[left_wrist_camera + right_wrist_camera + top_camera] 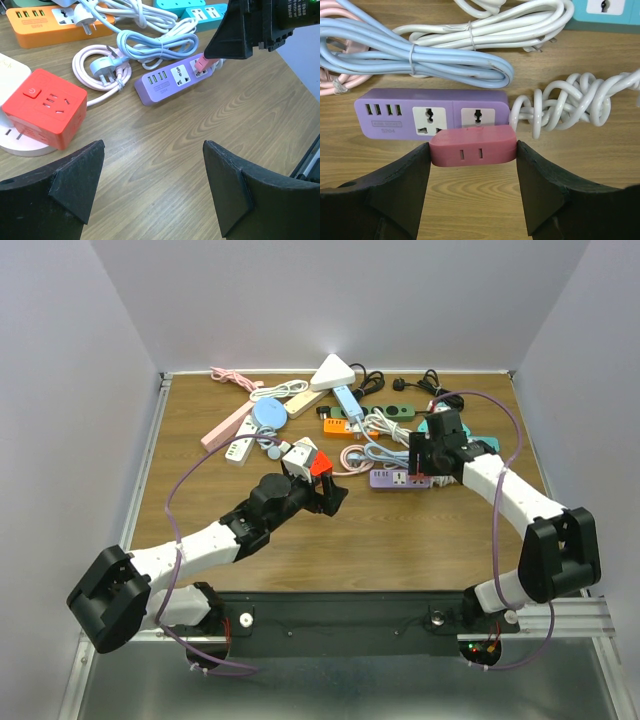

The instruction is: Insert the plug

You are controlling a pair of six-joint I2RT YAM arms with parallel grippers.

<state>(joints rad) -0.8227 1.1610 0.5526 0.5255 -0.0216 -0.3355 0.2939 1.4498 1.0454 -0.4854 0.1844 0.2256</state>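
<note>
- Where pale walls (300,300) box in the wooden table (400,540), power strips (345,425) and coiled cords (385,430) crowd its far half.
- Left wrist: left gripper (152,167) hangs spread wide over bare wood, empty.
- Right wrist: right gripper (473,155) clamps the pink plug (472,145) at the purple strip's (395,112) near edge.

- The left arm (200,545) is showing white tube parts and chunky black joints.
- The right arm (510,495) is looking the same, white with big black joints.
- A thin purple cable (172,502) is running along each arm.
- The left gripper (152,165) and right gripper (472,150) are showing thick black wedge fingers (75,185) with grainy skin.
- Tiny red and green lights (480,648) are glowing near the right arm's base.
</note>
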